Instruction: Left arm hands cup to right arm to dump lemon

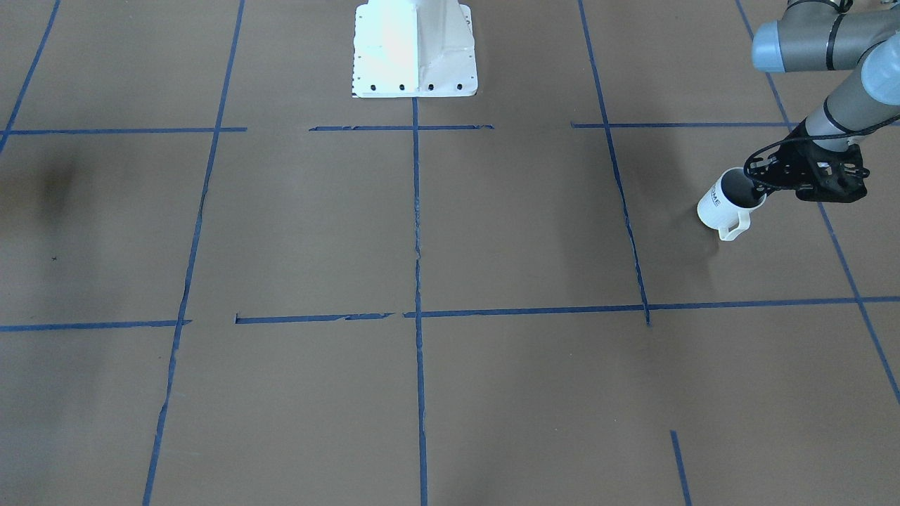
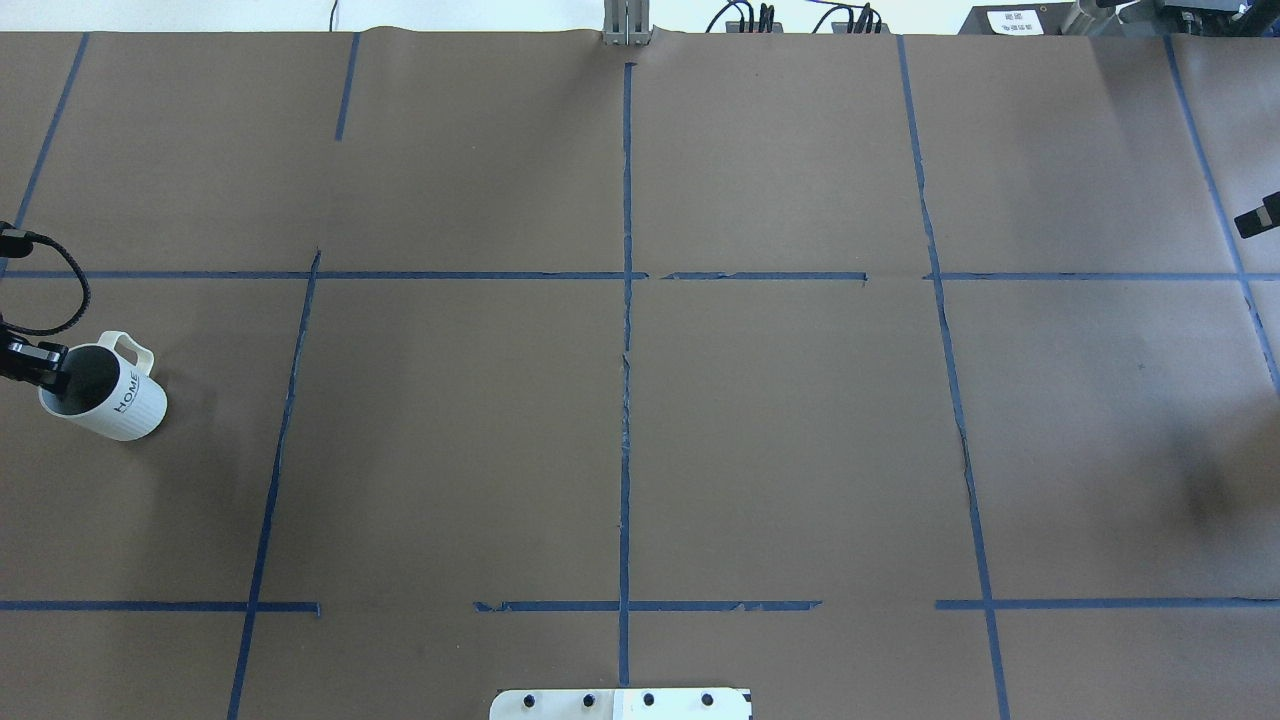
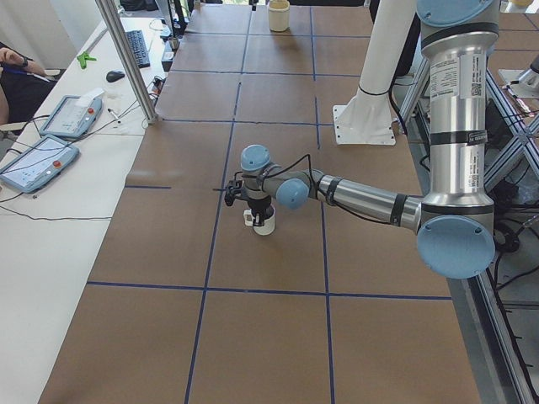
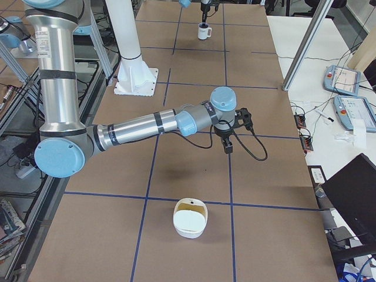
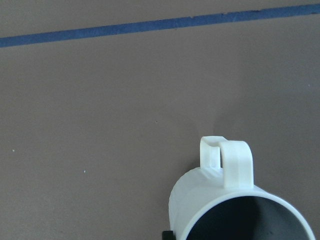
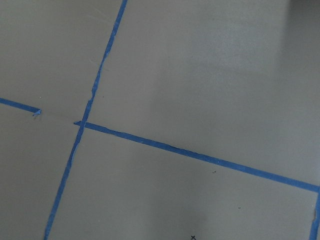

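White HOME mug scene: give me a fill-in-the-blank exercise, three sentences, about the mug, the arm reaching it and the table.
1. The dark lettering on the white mug reads ____.
2. The gripper at the mug's rim belongs to the robot's ____ arm.
3. The tape lines on the brown table are ____ in colour.
Missing words: HOME, left, blue.
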